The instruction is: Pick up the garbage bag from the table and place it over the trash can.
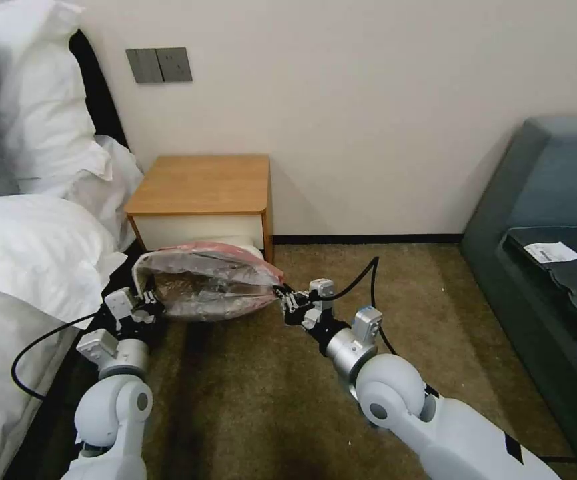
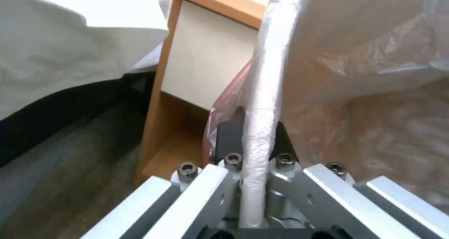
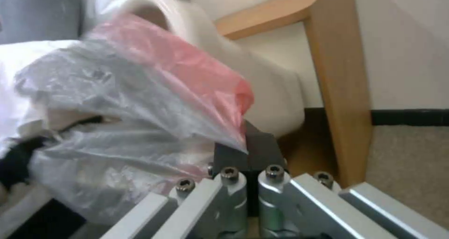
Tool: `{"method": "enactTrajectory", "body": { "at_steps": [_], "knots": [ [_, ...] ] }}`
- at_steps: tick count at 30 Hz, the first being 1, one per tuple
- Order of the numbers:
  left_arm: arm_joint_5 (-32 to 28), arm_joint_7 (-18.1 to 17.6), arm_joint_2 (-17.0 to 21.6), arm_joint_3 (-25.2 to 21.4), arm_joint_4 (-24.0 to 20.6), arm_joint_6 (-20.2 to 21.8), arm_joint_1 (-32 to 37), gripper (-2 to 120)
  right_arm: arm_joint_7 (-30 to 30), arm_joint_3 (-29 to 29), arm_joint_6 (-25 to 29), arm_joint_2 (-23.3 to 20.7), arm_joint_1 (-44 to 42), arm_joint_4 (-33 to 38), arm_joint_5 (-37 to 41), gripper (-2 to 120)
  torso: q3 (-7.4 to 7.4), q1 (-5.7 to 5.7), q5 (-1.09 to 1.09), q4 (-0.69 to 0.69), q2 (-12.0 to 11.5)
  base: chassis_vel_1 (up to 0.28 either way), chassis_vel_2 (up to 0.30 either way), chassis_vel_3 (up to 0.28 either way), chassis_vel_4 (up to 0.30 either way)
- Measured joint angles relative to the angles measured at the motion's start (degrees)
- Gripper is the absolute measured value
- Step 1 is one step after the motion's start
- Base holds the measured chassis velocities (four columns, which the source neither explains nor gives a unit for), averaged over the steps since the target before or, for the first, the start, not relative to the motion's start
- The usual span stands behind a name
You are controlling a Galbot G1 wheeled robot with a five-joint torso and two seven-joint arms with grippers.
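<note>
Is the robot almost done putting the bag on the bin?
Nearly. The garbage bag is already off the table and partly spread over the trash can. The left gripper and right gripper each pinch a side. Left to do: pulling the bag's right side over the rim, then letting go.

Head looks down; wrists close on garbage bag [image 1: 211, 283].

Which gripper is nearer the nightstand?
Left. The left gripper pinches the garbage bag just below the table's left front corner; the right gripper holds the bag's other end, about level with the left gripper.
</note>
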Motion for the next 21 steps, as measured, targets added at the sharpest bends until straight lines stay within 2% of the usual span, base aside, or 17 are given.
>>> {"method": "enactTrajectory", "body": {
  "at_steps": [7,21],
  "knots": [
    [-4.83,-0.79,-0.19,0.05,-3.23,2.43,1.18,0,-1.46,1.00,1.43,0.65,0.25,-2.53,-2.20,0,0.00,0.00,0.01,-0.01,0.00,0.000,0.000,0.000,0.000],
    [-3.13,1.30,1.72,0.78,-4.01,2.91,5.20,0,-3.64,3.82,3.39,1.38,3.00,-6.12,-5.54,0,0.00,0.00,-0.01,0.00,0.00,0.000,0.000,0.000,0.000]
  ]
}}
